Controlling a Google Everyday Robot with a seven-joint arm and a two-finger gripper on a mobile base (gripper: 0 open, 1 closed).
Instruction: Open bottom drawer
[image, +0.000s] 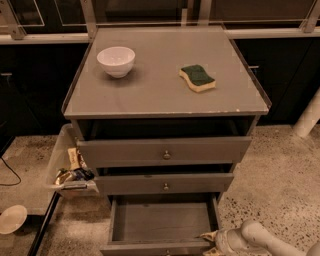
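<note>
Far left on the speckled floor lies a white plate (11, 219), and beside the cabinet's left flank hangs a clear bin (59, 150) of snack packets. On the grey cabinet top (160, 95) a white bowl (116, 61) stands at the left and a green-and-yellow sponge (197, 78) lies to its right, well apart. Below, the top drawer (164, 151) and the middle drawer (164, 184) sit slightly out. The bottom drawer (162, 221) is pulled far out, its plain grey inside showing. My gripper (212, 240) sits low at that drawer's front right corner, right against it; it is partly open; whether its fingers are still moving I cannot tell. A white post (307, 117) stands far right.
</note>
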